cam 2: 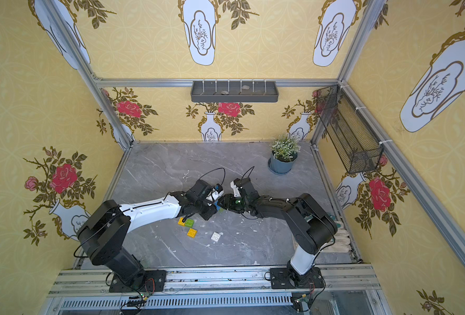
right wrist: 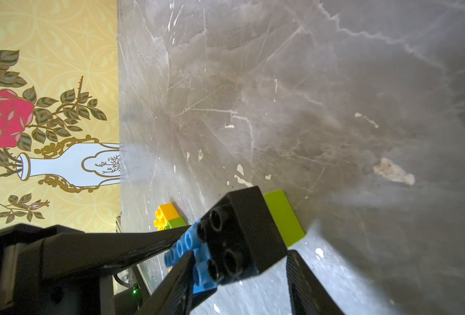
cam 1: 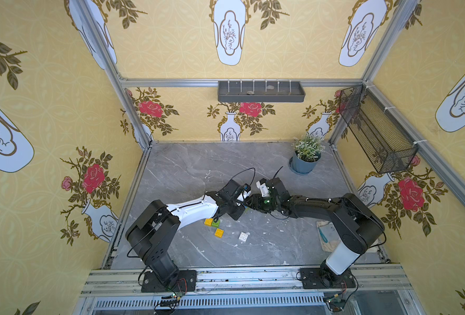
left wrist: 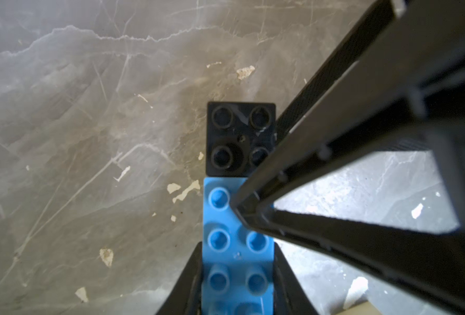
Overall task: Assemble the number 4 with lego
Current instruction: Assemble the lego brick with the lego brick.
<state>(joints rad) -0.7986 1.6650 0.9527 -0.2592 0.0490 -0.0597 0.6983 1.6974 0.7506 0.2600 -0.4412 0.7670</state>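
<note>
Two arms (cam 1: pixel 195 208) stretched inward, wrists meeting over the table (cam 1: pixel 253 163). Left gripper (left wrist: pixel 236 253) clamped on blue brick (left wrist: pixel 217 240), black brick (left wrist: pixel 239 136) at its outer end. Right gripper (right wrist: pixel 240 253) straddles black brick; I can't tell if it's gripping. Spare bricks (cam 1: pixel 219 232) lie beside left wrist.

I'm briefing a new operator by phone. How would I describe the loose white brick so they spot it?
On the grey marble table, look in the front half. The white brick lies alone, right of a single yellow brick; it is the only white piece.
</note>
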